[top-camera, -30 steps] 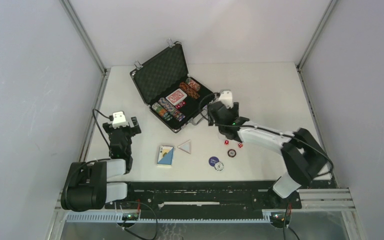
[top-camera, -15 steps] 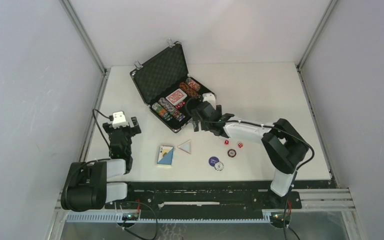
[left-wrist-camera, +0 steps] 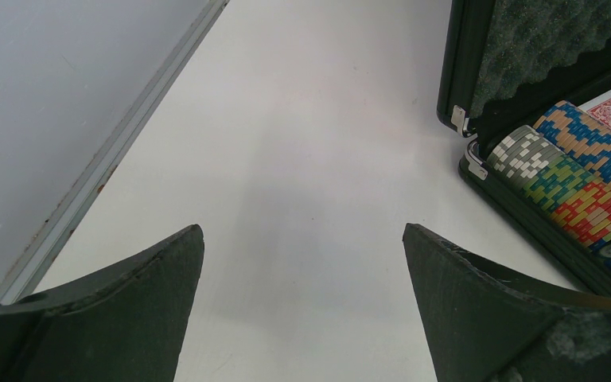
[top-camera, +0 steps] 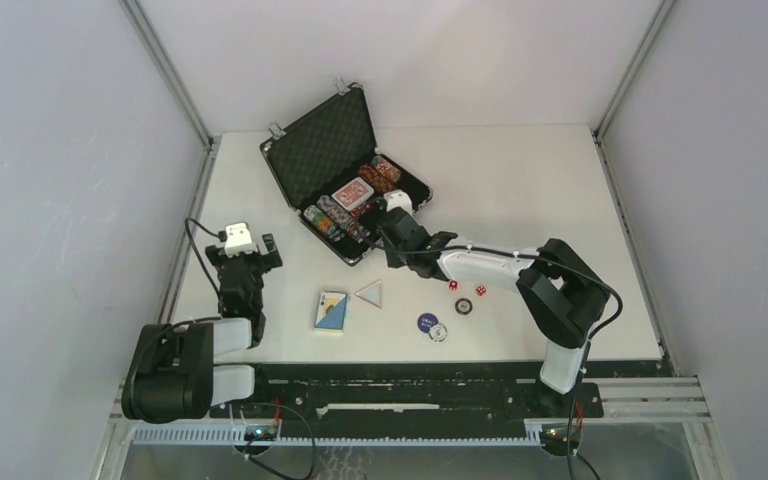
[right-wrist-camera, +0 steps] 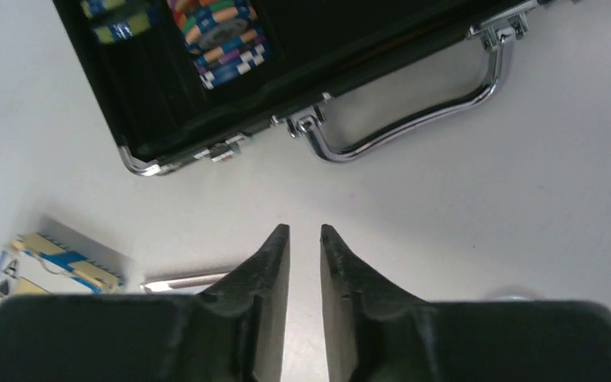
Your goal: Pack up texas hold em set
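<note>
The black briefcase [top-camera: 322,145] lies open at the back of the table, lid up. Rows of striped poker chips [top-camera: 338,220] and a red card deck [top-camera: 352,195] sit in its base. A blue card deck [top-camera: 331,310], two red dice [top-camera: 453,285], a loose chip [top-camera: 464,306] and two button discs [top-camera: 427,322] lie on the table. My right gripper [top-camera: 392,252] hangs low over the table just in front of the case's silver handle [right-wrist-camera: 414,119]. That gripper [right-wrist-camera: 305,231] is nearly closed, a slim gap left, nothing between. My left gripper [left-wrist-camera: 302,231] stands wide open and empty, left of the case [left-wrist-camera: 461,72].
A small grey triangular piece [top-camera: 369,292] lies beside the blue deck [right-wrist-camera: 40,263]. Aluminium frame rails [top-camera: 192,200] run along the table's left and right edges, with grey walls beyond.
My right arm swung left from near the dice to the front of the case, and its jaws closed from wide open to almost together. The left arm has not moved.
</note>
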Controlling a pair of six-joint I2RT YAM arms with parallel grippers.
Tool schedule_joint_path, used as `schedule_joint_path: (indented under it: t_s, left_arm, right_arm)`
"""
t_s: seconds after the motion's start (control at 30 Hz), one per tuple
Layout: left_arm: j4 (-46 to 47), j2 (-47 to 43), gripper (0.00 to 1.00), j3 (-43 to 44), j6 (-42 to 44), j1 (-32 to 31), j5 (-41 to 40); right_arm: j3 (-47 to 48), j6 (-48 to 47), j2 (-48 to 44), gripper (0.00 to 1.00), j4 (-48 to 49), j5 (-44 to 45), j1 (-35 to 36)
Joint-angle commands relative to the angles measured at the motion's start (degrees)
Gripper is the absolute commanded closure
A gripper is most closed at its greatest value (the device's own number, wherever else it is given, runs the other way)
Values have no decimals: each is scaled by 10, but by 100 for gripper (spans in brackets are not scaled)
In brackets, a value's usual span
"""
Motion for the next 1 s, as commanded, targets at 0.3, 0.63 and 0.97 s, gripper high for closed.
schedule_joint_path:
  t_s: [0.3, 0.63, 0.97]
  left_arm:
    - [12, -2, 0, 33, -6, 5, -7]
    - [12, -2, 0, 33, -7, 6, -7]
    - [12, -2, 0, 33, -6, 5, -7]
  right_arm:
    - [331, -129, 118, 61, -39, -63, -134]
    - [315, -85, 170, 44, 34, -84, -208]
    - [323, -167, 201, 30, -5, -110, -238]
